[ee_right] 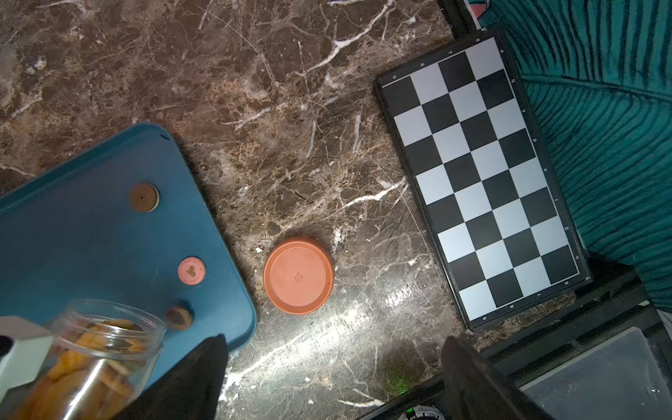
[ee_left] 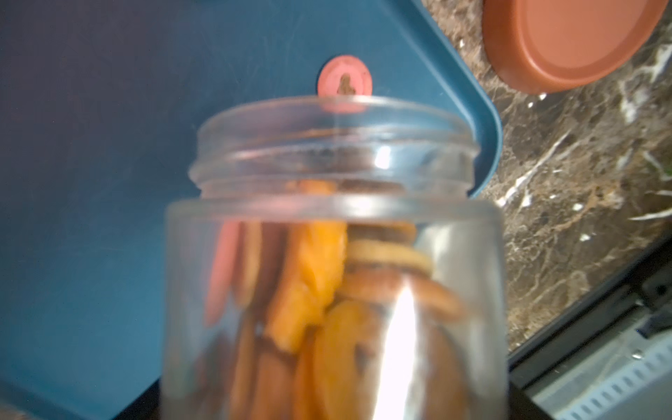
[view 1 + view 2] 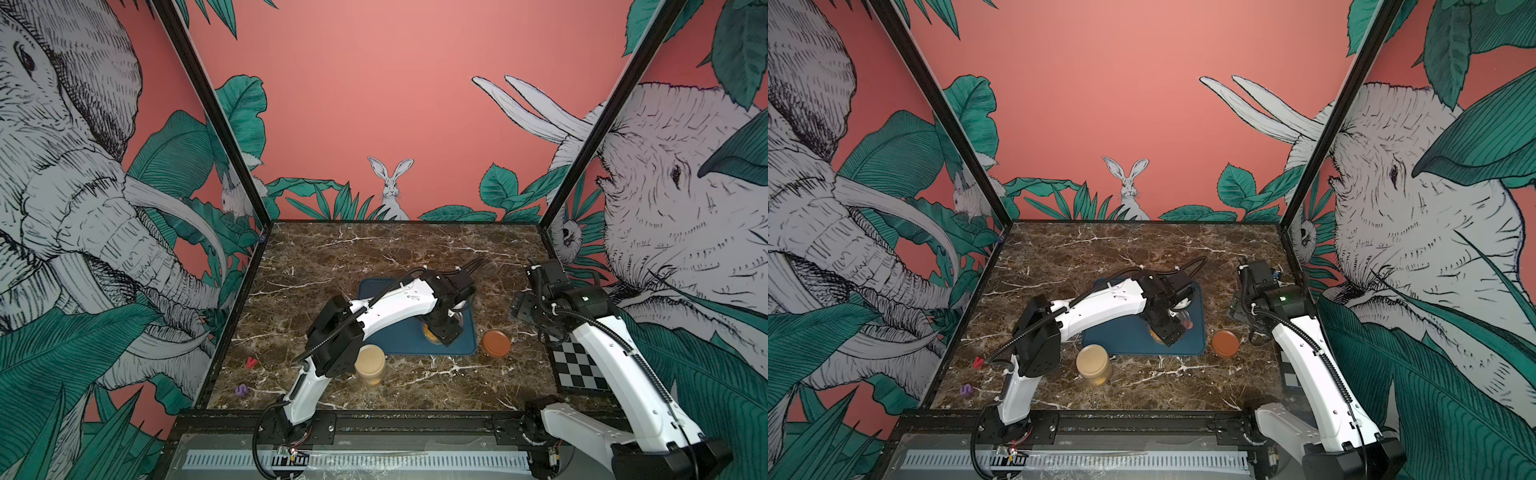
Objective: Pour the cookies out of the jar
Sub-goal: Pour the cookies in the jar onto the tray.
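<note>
Clamped in the jaws of the left gripper (image 3: 436, 332), fingers hidden in the wrist view: blurred glass jar (image 2: 334, 254), base cut off, open mouth tilted out beyond the jaws over the blue tray (image 1: 91, 236). Inside, mostly orange cookies (image 2: 312, 283); three loose on the tray beyond the mouth. Spread wide and empty, the jaws of the right gripper (image 1: 332, 342); ahead of them, bare marble tabletop (image 1: 254, 109) around a brown lid (image 1: 298, 278) just beside the tray's edge; off to one side, chessboard (image 1: 480, 182) along the wall.

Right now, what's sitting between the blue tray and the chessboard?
A round orange-brown lid, lying on the marble table just off the blue tray, apart from the chessboard. The right wrist view shows it best.
</note>
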Motion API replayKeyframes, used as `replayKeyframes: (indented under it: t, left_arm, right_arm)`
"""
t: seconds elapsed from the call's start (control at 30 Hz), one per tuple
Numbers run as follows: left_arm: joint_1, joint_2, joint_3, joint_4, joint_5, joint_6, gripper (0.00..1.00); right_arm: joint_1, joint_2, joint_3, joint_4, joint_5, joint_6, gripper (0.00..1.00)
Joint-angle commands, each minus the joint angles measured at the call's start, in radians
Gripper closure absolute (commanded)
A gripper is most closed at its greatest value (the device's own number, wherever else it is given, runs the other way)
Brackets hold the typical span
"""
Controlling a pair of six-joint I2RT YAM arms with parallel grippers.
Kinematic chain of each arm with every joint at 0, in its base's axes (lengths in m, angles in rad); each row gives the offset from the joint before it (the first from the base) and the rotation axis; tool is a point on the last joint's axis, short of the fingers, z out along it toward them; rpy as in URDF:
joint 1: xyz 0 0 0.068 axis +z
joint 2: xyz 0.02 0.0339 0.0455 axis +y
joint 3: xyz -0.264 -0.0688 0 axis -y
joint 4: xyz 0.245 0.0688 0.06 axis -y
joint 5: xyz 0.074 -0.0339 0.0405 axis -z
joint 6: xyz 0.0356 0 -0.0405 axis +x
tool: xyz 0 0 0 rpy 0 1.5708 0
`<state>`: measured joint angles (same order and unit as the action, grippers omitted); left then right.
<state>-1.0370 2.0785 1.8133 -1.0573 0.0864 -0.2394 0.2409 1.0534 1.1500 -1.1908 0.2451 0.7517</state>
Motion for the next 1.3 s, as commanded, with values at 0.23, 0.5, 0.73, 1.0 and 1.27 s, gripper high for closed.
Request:
replayKeyframes:
  t: [0.23,0.5,0.73,1.0,1.27]
  left_arm:
    - [0.152,-0.245,-0.32,0.538,0.568,-0.542,1.0]
    - [0.146,-0.316,-0.645,1.266,0.696,-1.215,1.0]
    - [0.124,-0.209,-0.854,1.903,0.579,-1.636,1.0]
    - [0.099,-0.329,-0.844,1.78,0.497,-1.651,1.0]
    - [0.102,-0.299,-0.937,1.884,0.471,-1.76,1.0]
  right_arm:
    - [-0.014,-0.002,0.001,-0.022,-0.001,0.003,0.06]
    - [-0.015,-0.01,0.001,-0.032,0.005,0.002,0.06]
    - [-0.018,-0.004,0.005,-0.022,-0.004,0.008,0.07]
    - [-0.02,-0.013,-0.002,-0.037,0.01,0.001,0.07]
    - [-0.02,-0.013,-0.004,-0.036,0.011,0.006,0.07]
